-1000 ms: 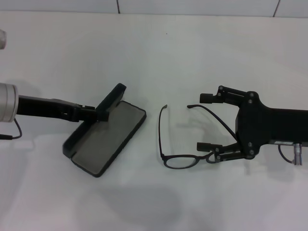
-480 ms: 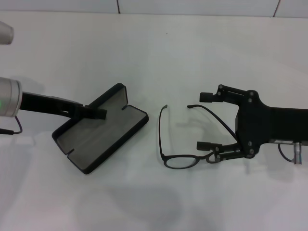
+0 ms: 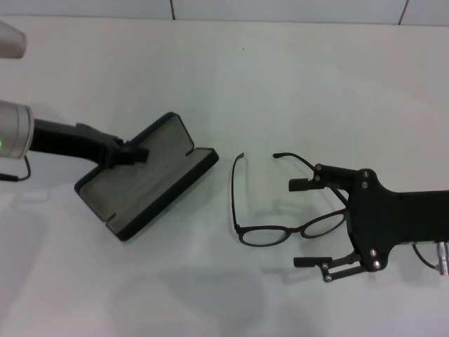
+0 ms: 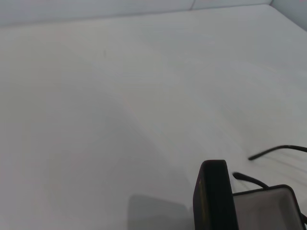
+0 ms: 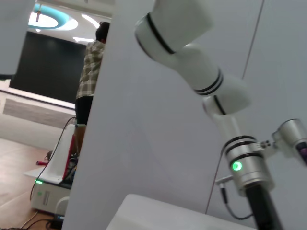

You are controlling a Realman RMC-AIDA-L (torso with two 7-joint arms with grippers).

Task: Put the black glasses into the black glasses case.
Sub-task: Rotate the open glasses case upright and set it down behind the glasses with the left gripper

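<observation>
The black glasses case lies open on the white table, left of centre, grey lining up. My left gripper reaches in from the left and is shut on the raised lid. In the left wrist view the lid's black edge stands close up, with the temple tips of the black glasses beyond it. The black glasses rest unfolded on the table, temple arms pointing away from me. My right gripper is open, one finger on each side of the lens nearest that arm, touching nothing.
The white table runs back to a tiled wall. The right wrist view points off the table at my left arm and, behind a partition, a person standing in the room.
The left gripper swung the lid further back and the case slid slightly left. The right gripper moved toward me; its fingers now straddle the lens instead of the temple arm.
</observation>
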